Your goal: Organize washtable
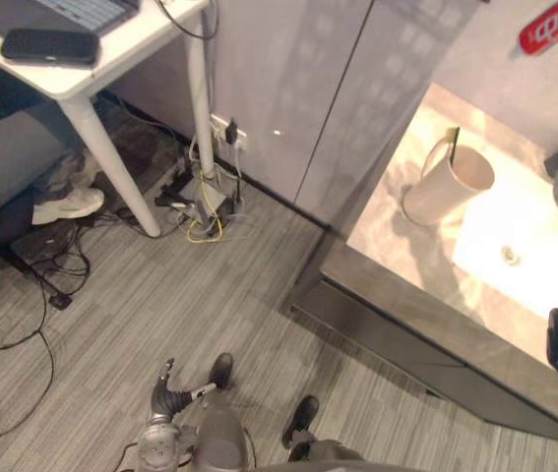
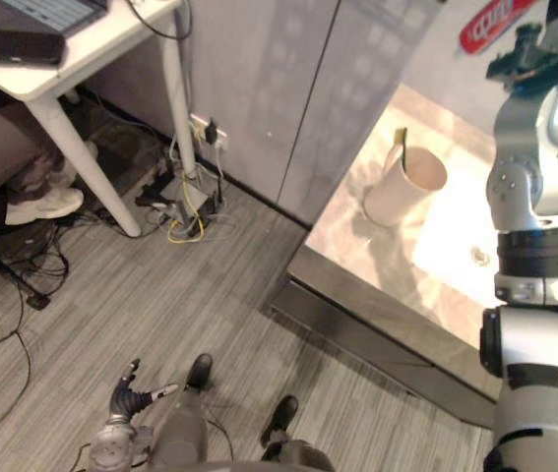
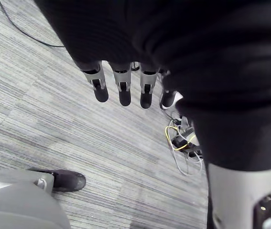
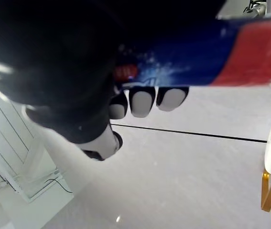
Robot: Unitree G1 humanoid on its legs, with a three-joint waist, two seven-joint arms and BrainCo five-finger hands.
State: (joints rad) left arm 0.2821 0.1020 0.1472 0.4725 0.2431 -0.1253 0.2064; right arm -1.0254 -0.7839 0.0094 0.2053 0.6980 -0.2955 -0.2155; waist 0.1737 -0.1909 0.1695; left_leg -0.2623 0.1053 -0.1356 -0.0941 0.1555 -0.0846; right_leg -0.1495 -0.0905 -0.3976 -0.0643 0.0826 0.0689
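Left eye view: spotting the cup (image 1: 448,182) standing upright on the washtable (image 1: 402,258), the white basin (image 1: 495,231) just beside it.

Right eye view: catching the toothpaste tube (image 2: 498,25) riding high, well beyond the cup.

Left wrist view: dangling the left hand (image 3: 121,88) over floor, far from the cup, fingers straight, carrying nothing.

Right wrist view: clamping the right hand (image 4: 140,101) round the toothpaste tube, fingers curled.

Risking, probably, clipping the cup while lowering and tipping it basinward.
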